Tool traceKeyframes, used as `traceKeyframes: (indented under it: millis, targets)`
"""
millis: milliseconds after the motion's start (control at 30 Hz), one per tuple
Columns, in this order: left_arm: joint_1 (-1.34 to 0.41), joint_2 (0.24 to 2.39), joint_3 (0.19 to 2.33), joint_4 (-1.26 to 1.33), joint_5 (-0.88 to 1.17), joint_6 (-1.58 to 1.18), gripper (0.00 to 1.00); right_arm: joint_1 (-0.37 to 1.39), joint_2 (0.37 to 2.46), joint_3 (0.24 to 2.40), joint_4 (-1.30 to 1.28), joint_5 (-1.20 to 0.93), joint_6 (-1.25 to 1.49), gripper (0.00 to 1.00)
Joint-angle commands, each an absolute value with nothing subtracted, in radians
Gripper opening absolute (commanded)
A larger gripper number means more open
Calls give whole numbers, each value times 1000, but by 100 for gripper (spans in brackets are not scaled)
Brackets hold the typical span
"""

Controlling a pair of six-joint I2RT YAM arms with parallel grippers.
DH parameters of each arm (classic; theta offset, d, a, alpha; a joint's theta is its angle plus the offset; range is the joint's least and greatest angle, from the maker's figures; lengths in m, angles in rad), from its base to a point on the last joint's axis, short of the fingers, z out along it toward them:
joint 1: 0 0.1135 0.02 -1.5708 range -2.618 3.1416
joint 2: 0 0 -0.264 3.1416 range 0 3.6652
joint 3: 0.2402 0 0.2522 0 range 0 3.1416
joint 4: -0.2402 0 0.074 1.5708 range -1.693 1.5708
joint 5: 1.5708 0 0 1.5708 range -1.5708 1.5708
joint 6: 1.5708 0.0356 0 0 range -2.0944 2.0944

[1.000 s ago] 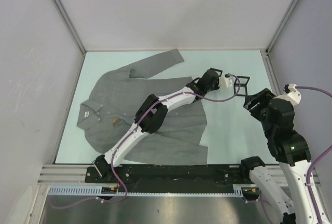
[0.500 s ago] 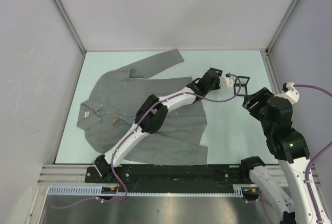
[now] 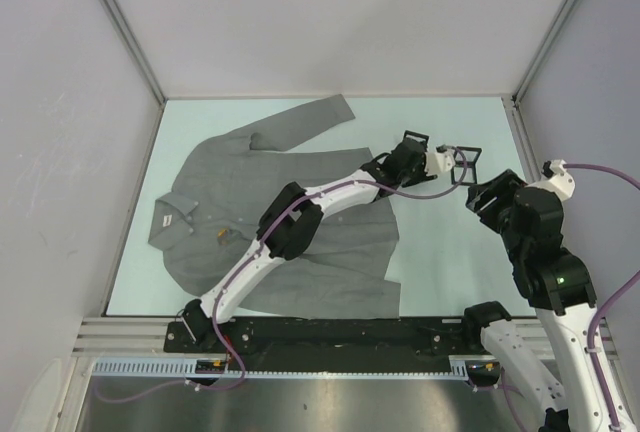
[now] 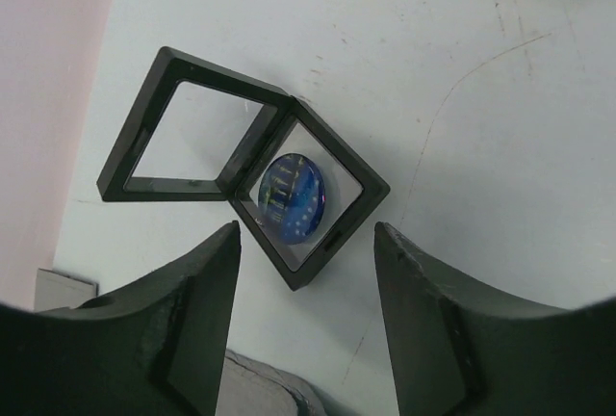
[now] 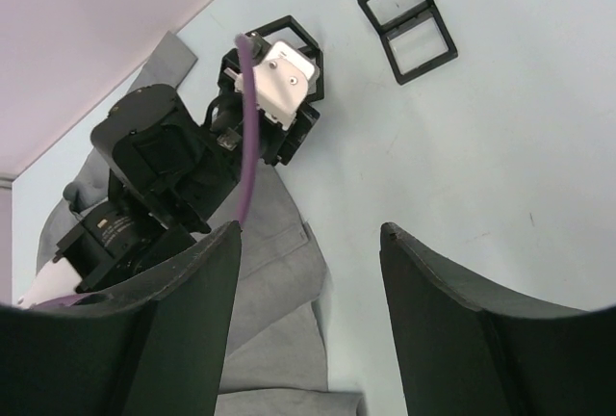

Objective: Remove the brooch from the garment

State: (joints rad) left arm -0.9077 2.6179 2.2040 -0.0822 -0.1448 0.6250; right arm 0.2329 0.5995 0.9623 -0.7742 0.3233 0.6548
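Observation:
The brooch, a round blue disc, lies inside an open black box on the pale table, apart from the garment. My left gripper hangs just above that box, open, with nothing between its fingers. From above, the left gripper reaches past the right hem of the grey garment to the box. My right gripper is open and empty over the table beside the garment's hem. It sits at the right of the top view.
A second open black box lies farther out on the table. A small orange-brown item sits on the garment's chest near the collar. Grey walls close in the table on three sides.
The left gripper's jaws have opened above the box, and the brooch now lies free inside it. The right arm has barely shifted.

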Motion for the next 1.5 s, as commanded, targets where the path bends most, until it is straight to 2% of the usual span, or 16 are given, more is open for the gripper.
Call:
traceKeyframes:
  millis: [0,100,267,400,433,567,633,767,867,1000,1100,1133,1200,1233,1367,1467]
  targets:
    - [-904,2423,2180,-94,-101,488,64,229,583,956,-759,328,666,64]
    - [-885,2308,2123,-109,-32,398,68,226,580,956,-752,344,663,64]
    - [-841,2081,1967,-205,60,237,67,224,598,956,-706,341,652,64]
    - [-792,1753,1611,-144,118,8,67,225,685,945,-625,285,600,65]
    - [-766,1632,1480,-153,112,-50,66,225,712,943,-605,266,588,65]
    - [-655,1309,1197,-245,46,-242,65,242,883,942,-455,124,551,66]
    - [-548,1199,1073,-345,20,-356,66,349,939,940,-384,150,526,66]
    - [-356,1005,970,-602,-43,-477,67,610,1102,940,-96,259,488,69]
    - [-215,953,907,-734,-64,-523,69,750,1285,979,119,241,511,69]
    - [83,948,795,-772,66,-629,69,888,1590,1090,326,187,505,67]
    - [204,989,738,-770,97,-686,59,948,1727,1184,458,89,552,54]
    - [224,999,729,-761,86,-693,57,963,1806,1202,510,65,554,50]
    - [244,1011,688,-685,94,-698,52,1009,1868,1253,544,64,552,47]
    - [244,1023,671,-648,113,-693,46,1022,1928,1265,573,57,555,43]
    - [241,1075,641,-566,126,-641,40,1054,2046,1310,624,-26,630,35]
    - [213,1078,623,-557,50,-621,45,1052,2112,1310,693,-116,699,25]
